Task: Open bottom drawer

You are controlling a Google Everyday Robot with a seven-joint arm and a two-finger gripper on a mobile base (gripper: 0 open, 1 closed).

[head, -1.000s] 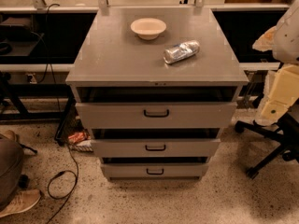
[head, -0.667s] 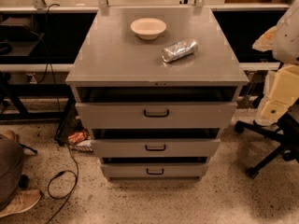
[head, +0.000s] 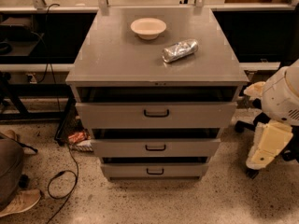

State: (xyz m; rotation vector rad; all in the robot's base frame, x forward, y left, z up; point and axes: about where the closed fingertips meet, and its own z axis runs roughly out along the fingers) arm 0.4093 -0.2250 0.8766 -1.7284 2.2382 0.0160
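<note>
Grey metal, the bottom drawer [head: 126, 171] sat lowest in the cabinet [head: 117, 59], a dark gap above its front. The gripper [head: 267, 146] hung above table height to the cabinet's right, well apart from the drawer's black handle [head: 155, 171]. It gaped fully open.

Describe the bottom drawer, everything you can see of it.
The bottom drawer is the lowest of three, a shallow grey metal-looking front with a small black bar handle at its middle. It sits level just above the speckled floor, a dark gap above it. Nothing touches it; the gripper hangs off to its right, apart.
</note>
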